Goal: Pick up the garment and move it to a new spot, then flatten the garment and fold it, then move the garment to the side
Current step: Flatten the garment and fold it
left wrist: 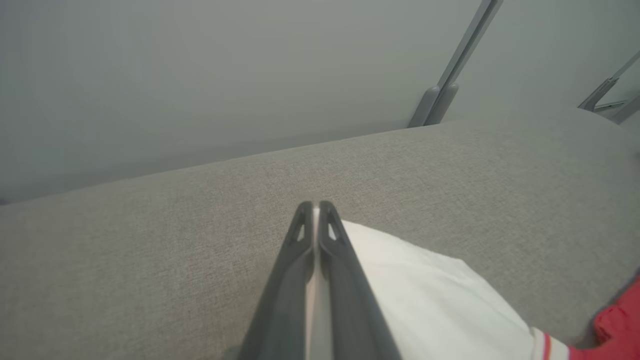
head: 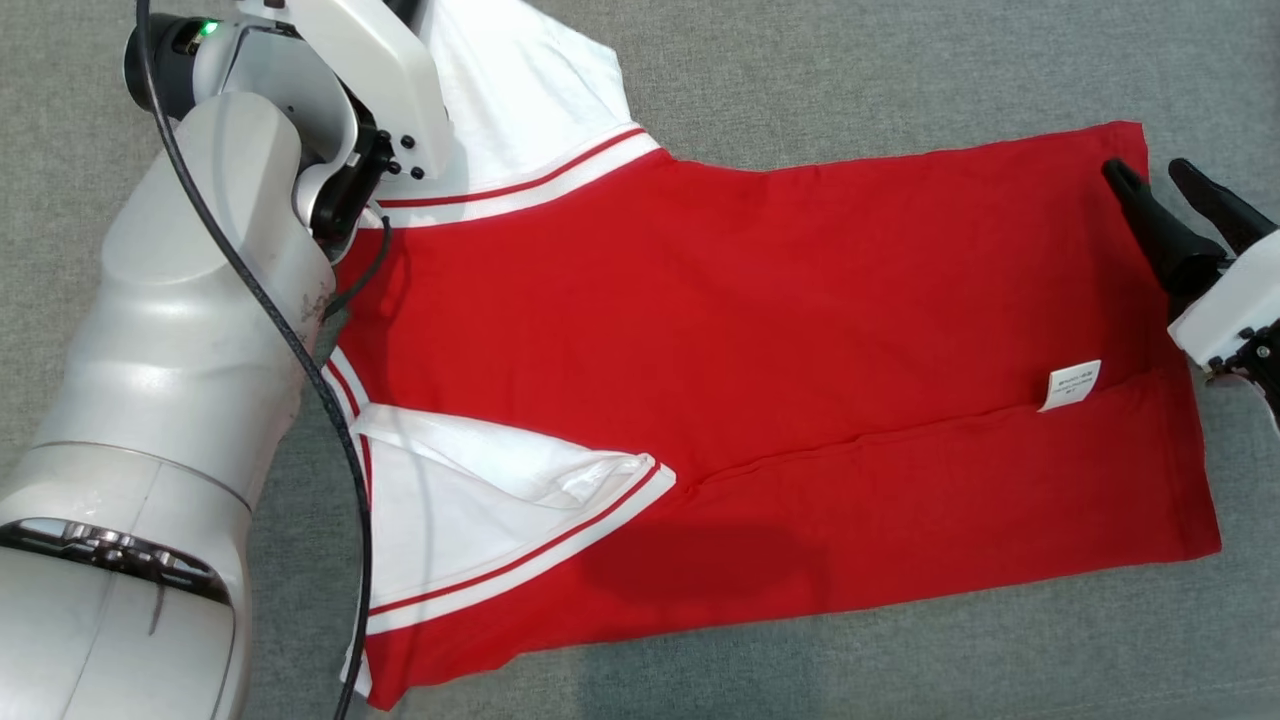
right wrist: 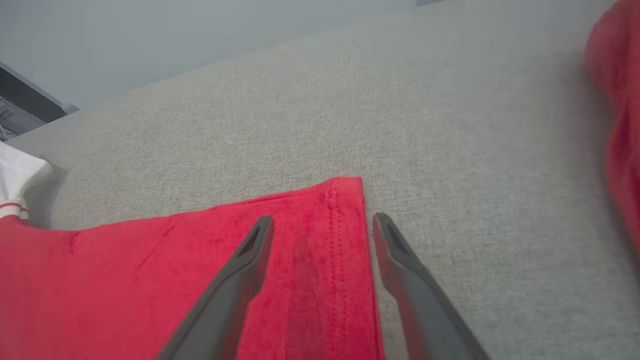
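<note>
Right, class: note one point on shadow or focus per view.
Head view: even light, a soft shadow low on the shirt. Left wrist view: the left pincer looks soft, the background hazy. Right wrist view: hem stitching crisp; red cloth at the right edge blurred.

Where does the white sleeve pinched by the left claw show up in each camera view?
Head view: white sleeve at top, left of centre.
Left wrist view: sleeve at lower right, pinched in the left claw.
Right wrist view: sleeve at the far left edge.
Shared landmark: the striped trim bordering the sleeve.
</note>
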